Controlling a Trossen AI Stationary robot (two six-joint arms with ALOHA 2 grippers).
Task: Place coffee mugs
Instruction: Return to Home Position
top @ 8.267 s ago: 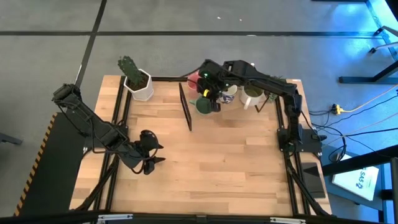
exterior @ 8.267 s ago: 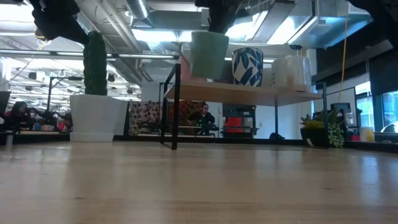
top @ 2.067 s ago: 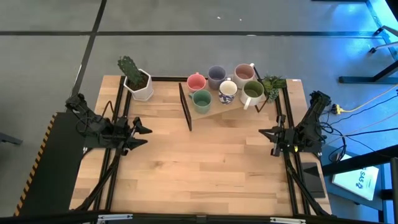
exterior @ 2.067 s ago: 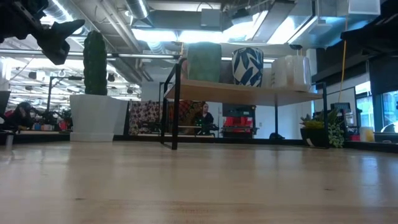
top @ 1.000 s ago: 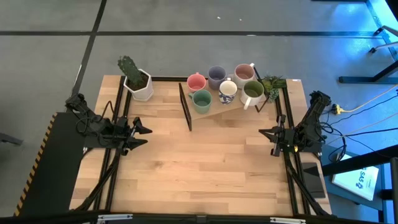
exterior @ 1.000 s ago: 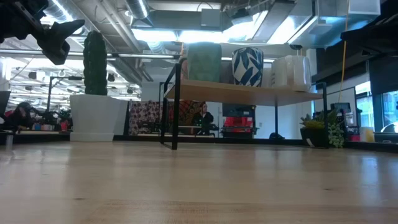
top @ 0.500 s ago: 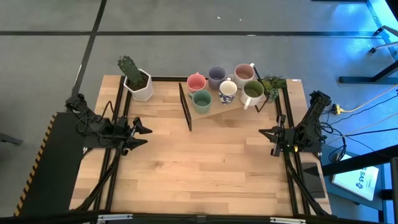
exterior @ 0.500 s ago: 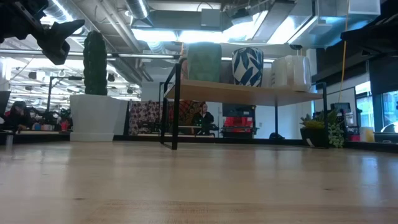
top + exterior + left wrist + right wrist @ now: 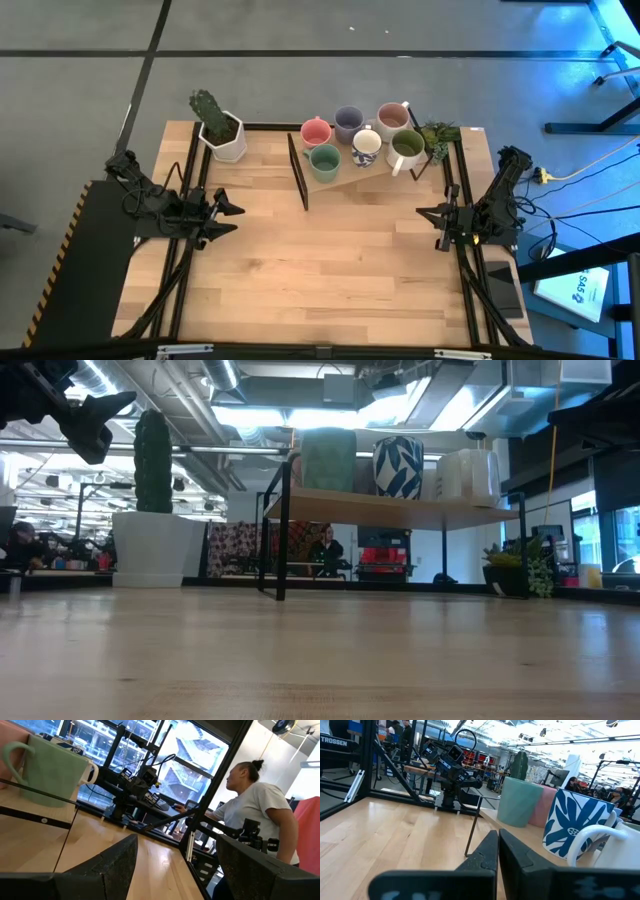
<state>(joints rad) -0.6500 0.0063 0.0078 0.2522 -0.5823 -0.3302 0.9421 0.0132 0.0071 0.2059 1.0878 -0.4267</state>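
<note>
Six mugs stand upright on a raised wooden shelf [image 9: 345, 178] at the table's far side: pink [image 9: 315, 131], lavender [image 9: 348, 121], mauve [image 9: 392, 117], teal [image 9: 324, 158], white with blue leaves [image 9: 366, 146] and olive green [image 9: 406, 147]. The low view shows the teal mug [image 9: 328, 458] and the leaf-patterned mug [image 9: 398, 467] on the shelf board. My left gripper [image 9: 226, 213] hovers open near the table's left edge, far from the mugs. My right gripper [image 9: 425, 213] hovers shut near the right edge. Neither touches anything.
A white hexagonal cactus pot [image 9: 224, 137] stands at the far left corner. A small green plant [image 9: 437, 134] sits right of the shelf. Black frame rails [image 9: 190, 180] run along both table sides. A person [image 9: 255, 805] stands beyond the table. Bare wood [image 9: 330, 260] spans the middle.
</note>
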